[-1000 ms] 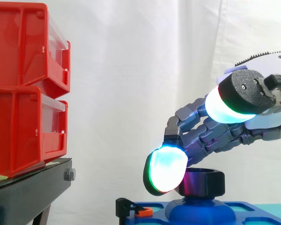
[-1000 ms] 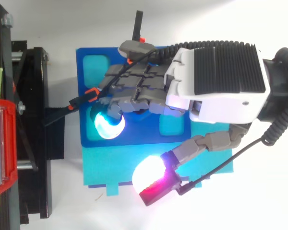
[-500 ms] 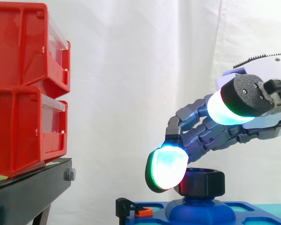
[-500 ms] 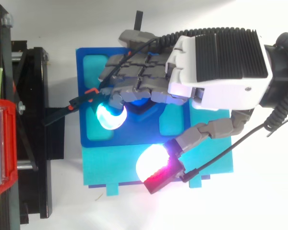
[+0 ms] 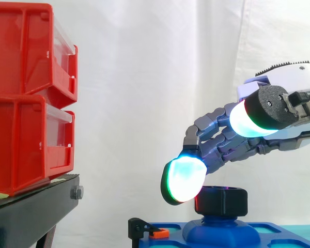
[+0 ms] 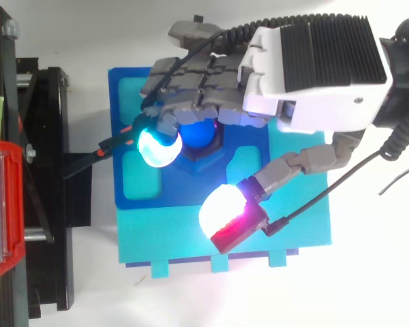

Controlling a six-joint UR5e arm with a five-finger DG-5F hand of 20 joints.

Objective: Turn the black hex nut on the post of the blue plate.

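Hand (image 6: 313, 75) hangs over blue plate (image 6: 191, 191), fingers curled, holding nothing; thumb pad (image 6: 221, 208) splayed well apart. Black hex nut (image 5: 222, 200) sits on post (image 6: 200, 135) just below the fingers, right beside lit fingertip (image 5: 183, 180). Can't tell if they touch.

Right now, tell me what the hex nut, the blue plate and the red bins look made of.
Black hex nut: likely plastic, matte with a dull sheen, no metallic glint. Blue plate: probably moulded or printed plastic, even colour, soft gloss on its raised centre. Red bins: glossy moulded plastic with clear fronts.
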